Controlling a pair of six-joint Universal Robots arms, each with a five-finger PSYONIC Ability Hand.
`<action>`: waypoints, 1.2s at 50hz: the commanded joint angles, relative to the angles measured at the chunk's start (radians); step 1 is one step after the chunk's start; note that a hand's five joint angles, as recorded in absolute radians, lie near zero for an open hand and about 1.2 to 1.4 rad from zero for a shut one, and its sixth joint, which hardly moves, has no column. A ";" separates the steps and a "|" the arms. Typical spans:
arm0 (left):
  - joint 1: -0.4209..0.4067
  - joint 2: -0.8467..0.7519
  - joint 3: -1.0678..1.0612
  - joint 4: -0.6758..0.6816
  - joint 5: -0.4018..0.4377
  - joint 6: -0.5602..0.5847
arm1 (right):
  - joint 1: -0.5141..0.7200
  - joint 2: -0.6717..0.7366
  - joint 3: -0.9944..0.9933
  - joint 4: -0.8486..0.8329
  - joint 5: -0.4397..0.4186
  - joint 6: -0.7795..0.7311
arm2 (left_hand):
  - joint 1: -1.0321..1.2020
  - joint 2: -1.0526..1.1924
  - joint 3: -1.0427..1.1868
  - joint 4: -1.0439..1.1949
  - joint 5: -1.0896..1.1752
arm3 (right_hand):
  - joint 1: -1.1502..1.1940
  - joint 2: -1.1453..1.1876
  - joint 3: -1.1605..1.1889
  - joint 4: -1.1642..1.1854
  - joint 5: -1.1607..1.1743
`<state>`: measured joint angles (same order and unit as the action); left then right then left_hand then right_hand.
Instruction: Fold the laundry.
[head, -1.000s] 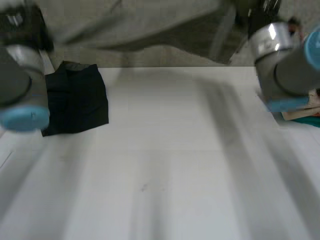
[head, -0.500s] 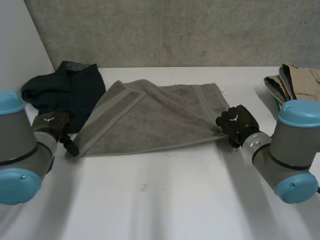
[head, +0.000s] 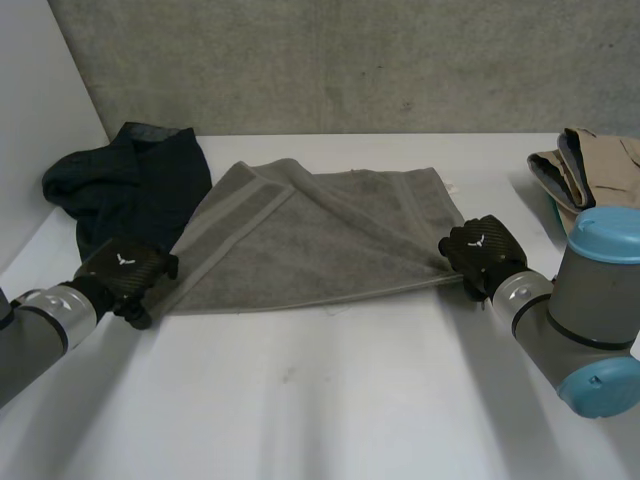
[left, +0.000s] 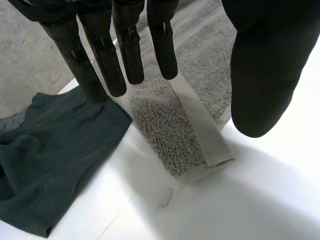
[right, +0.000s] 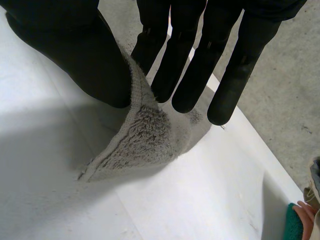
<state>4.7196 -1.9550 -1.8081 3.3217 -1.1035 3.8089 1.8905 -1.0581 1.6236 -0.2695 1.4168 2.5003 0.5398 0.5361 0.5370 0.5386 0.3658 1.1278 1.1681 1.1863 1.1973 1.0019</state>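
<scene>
A grey towel (head: 320, 235) lies on the white table (head: 330, 400), its left part folded over in a diagonal flap. My left hand (head: 128, 272) hovers at the towel's near left corner (left: 200, 157), fingers (left: 127, 50) straight and thumb apart, holding nothing. My right hand (head: 482, 250) is at the towel's near right corner. In the right wrist view that corner (right: 145, 137) is pinched between the thumb (right: 85, 55) and the fingers and lifted a little off the table.
A dark crumpled garment (head: 135, 185) lies at the far left, just beyond my left hand, also beside the towel corner (left: 50, 155). Folded beige clothes (head: 590, 160) sit at the far right edge. A grey wall runs behind the table.
The towel has come down from the air and now lies on the table. My left hand has let go of its corner and moved nearer. My right hand keeps its pinch.
</scene>
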 joint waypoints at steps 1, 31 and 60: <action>-0.009 -0.064 0.044 0.045 -0.007 -0.002 | 0.002 -0.003 0.009 0.001 0.001 0.000 | 0.070 0.074 0.073 0.071 0.069 | 0.268 0.228 0.210 0.199 0.220; -0.049 -0.107 0.184 0.078 -0.177 -0.073 | -0.004 -0.060 -0.008 0.021 0.010 -0.017 | 0.856 0.860 0.859 0.858 0.856 | 0.268 0.228 0.210 0.199 0.220; 0.016 -0.196 0.135 0.028 0.053 0.080 | -0.036 -0.049 -0.048 0.133 0.014 -0.020 | -0.050 -0.047 -0.048 -0.049 -0.051 | 0.268 0.228 0.210 0.199 0.220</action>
<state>4.7487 -2.1117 -1.7117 3.3298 -0.9960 3.8910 1.8539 -1.1107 1.5728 -0.1333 1.4306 2.4808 0.4092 0.4169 0.4193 0.4084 0.2391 1.1278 1.1681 1.1863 1.1973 1.0018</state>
